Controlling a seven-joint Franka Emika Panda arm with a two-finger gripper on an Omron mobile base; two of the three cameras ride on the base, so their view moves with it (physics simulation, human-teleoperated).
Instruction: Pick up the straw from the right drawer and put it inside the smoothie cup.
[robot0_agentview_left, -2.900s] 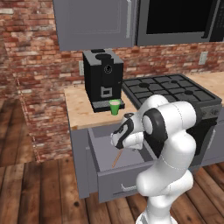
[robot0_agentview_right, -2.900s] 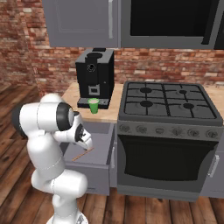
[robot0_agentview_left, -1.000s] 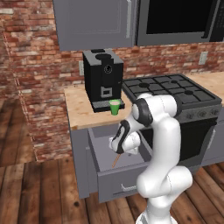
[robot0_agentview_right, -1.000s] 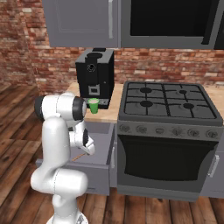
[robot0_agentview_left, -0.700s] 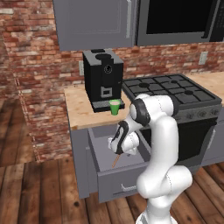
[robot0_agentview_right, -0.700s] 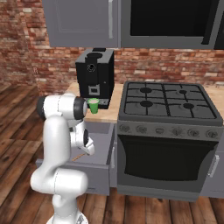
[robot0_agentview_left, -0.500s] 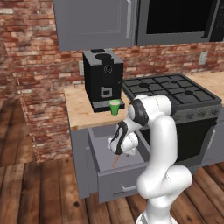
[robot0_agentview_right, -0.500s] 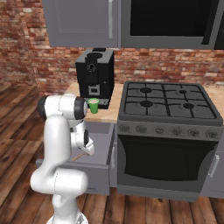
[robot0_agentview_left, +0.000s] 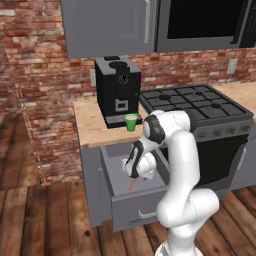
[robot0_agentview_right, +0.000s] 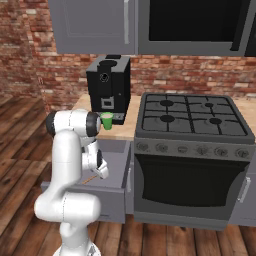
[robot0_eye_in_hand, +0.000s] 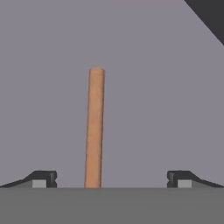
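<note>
The right drawer (robot0_agentview_left: 130, 205) (robot0_agentview_right: 117, 197) stands pulled out below the wooden counter. On its grey floor lies the straw (robot0_eye_in_hand: 94, 127), a thin tan-orange stick; a short piece of the straw (robot0_agentview_left: 131, 184) (robot0_agentview_right: 90, 178) pokes out under the hand. My gripper (robot0_eye_in_hand: 111, 179) is low inside the drawer, open, with one fingertip (robot0_eye_in_hand: 41, 178) on each side of the straw and nothing gripped. The gripper (robot0_agentview_left: 131, 172) is partly hidden by the wrist. The smoothie cup (robot0_agentview_left: 131, 122) (robot0_agentview_right: 106, 120), small and bright green, stands upright on the counter in front of the coffee machine.
A black coffee machine (robot0_agentview_left: 118, 90) (robot0_agentview_right: 108, 88) sits at the back of the counter (robot0_agentview_left: 92, 130). A gas stove with an oven (robot0_agentview_right: 190, 165) is to the right of the drawer. Grey wall cabinets (robot0_agentview_left: 107, 25) hang above. A brick wall is behind.
The hand has sunk a little lower into the drawer over the straw. The jaws stay wide apart. The straw and the cup have not moved.
</note>
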